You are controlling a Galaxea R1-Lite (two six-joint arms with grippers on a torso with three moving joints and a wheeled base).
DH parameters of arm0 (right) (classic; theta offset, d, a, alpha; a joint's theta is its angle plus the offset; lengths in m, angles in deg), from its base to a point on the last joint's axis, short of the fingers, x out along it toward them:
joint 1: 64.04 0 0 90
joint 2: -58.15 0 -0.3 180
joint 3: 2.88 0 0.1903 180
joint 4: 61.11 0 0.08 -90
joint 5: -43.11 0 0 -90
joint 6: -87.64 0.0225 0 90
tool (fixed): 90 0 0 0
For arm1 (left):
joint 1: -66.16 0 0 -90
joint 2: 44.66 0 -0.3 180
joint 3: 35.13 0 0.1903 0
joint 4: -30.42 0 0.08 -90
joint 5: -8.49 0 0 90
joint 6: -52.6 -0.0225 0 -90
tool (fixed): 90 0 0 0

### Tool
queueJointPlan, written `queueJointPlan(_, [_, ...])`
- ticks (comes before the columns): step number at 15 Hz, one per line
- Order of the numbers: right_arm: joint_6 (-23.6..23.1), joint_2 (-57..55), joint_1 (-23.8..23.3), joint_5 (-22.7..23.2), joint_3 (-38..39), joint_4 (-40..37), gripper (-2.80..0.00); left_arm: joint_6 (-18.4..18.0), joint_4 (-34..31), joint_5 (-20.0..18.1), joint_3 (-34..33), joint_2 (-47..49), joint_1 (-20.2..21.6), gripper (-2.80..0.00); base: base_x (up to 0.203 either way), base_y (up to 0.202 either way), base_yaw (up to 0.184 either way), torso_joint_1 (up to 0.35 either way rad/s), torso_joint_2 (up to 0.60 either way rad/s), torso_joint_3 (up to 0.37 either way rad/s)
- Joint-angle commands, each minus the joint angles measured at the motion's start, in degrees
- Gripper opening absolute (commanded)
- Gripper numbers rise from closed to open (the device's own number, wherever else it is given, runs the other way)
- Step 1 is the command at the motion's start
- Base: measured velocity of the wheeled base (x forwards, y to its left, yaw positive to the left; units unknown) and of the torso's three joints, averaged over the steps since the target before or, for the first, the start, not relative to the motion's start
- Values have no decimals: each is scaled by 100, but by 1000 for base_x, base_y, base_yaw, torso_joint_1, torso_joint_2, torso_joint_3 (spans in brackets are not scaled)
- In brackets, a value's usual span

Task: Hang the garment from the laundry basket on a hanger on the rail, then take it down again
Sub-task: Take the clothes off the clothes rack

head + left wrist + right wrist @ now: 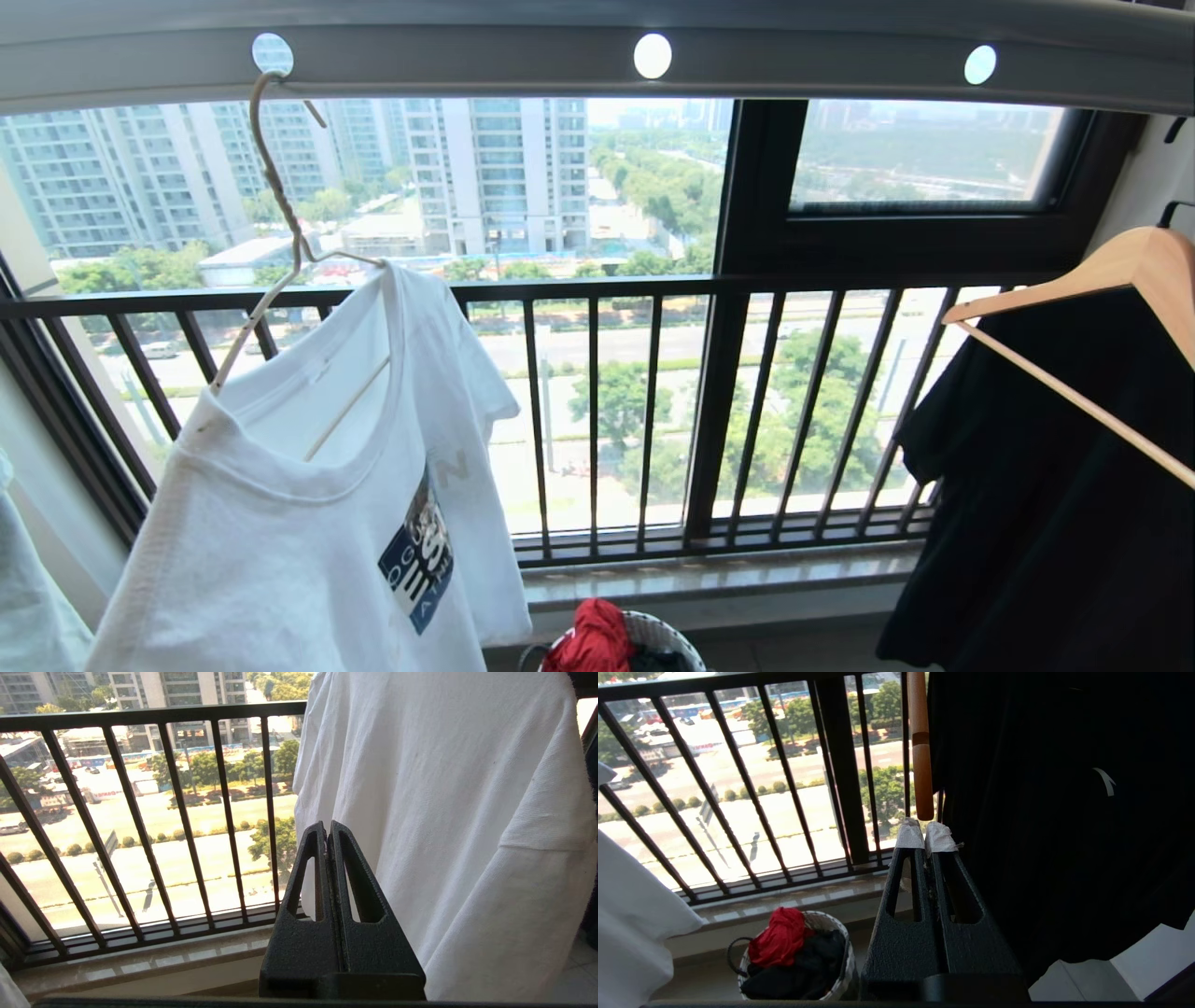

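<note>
Bright daylight pours through the tall dark-framed window (747, 280); black barred balcony railing (597, 411) at twelve o'clock, polished pale stone sill (719, 574) beneath, towers beyond.

Neither arm shows up in the head view at all, so you only get the 2 wrist cams here. Left claw (328, 828): both dark fingers pressed flat together right up to the tips, nothing pinched between them. Right claw (924, 833): same deal, fingers (909, 836) closed against each other, and the tips are wrapped in white tape. It isn't gripping anything either. Both claws hang in the air, not touching anything.
</note>
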Motion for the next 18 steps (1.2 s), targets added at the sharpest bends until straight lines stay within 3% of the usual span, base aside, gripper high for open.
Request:
queueJointPlan(1, [-199,479,-61,93,597,11,-280,-70,15,196,-219,-95,0,-280,0,0,0,0,0,0])
queueJointPlan(3, [-269,826,-25,175,1482,442,-280,-400,24,560,-432,-95,0,-280,0,0,0,0,0,0])
queueJointPlan(5, [-333,1189,-5,361,2461,1470,-280,-846,72,788,-794,-95,0,-280,0,0,0,0,0,0])
queueJointPlan(7, [-363,1295,3,561,3141,2422,-280,-943,483,832,-1344,-95,0,-280,0,0,0,0,0,0])
queueJointPlan(9, [-381,1326,6,810,3513,2734,-280,-1029,1103,819,-1898,-95,0,-280,0,0,0,0,0,0])
queueJointPlan(14, [-547,1323,7,841,4104,2998,-280,-940,1115,673,-1953,19,0,-280,0,0,0,0,0,0])
queueJointPlan(18, [-412,1320,7,830,4104,3005,-280,-466,1124,808,-1953,-95,0,-280,0,0,0,0,0,0])
